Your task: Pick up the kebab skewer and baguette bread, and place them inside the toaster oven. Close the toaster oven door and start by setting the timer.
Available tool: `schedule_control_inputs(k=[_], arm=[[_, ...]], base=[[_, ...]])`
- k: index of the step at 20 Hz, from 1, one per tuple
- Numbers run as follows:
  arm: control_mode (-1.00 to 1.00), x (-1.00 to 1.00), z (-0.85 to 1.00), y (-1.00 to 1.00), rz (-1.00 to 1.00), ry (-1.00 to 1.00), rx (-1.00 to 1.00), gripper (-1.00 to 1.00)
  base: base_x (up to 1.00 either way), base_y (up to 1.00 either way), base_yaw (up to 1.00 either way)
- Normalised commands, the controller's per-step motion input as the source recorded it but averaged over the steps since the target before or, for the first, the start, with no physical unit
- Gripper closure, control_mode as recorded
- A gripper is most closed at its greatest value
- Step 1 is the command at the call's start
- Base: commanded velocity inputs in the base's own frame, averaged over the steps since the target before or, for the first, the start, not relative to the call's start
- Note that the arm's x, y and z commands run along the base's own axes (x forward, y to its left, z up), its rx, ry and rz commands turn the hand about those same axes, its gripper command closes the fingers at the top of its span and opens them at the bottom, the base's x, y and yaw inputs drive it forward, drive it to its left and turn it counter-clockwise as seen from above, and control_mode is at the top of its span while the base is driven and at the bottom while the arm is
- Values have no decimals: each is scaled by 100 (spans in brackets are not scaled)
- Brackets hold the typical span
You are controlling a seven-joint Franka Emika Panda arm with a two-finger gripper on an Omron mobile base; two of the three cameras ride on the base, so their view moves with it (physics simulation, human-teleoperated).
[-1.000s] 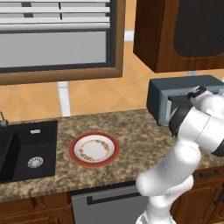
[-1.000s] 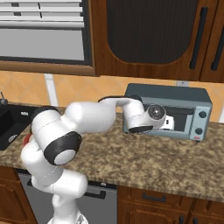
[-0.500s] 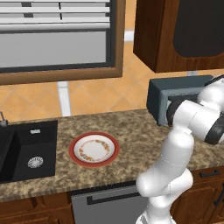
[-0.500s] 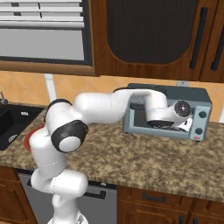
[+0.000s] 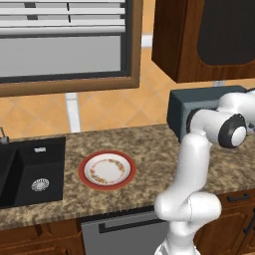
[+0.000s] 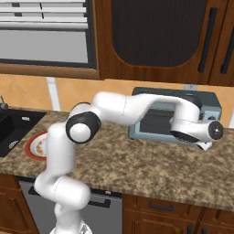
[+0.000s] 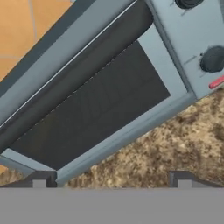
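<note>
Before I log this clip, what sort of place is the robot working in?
A home-style kitchen, rendered rather than real. A speckled stone counter carries a black sink and a blue-grey toaster oven, with dark wooden cabinets above.

Arm swung further right along the toaster oven front; hand now at its right end, past the door.

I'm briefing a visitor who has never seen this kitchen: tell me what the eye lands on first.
First the white arm, stretched across the speckled granite counter with its open gripper right in front of the toaster oven, facing the shut toaster oven door. Next the red-rimmed plate lying bare on the counter beside the black sink.
</note>
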Motion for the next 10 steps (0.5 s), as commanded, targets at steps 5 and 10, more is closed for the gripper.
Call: schedule_control_inputs(k=[5, 10], arm=[[-100, 9, -19, -4, -8, -21, 9, -100], [-100, 3, -13, 0, -6, -27, -3, -100]], base=[[0, 0, 0], [0, 0, 0]])
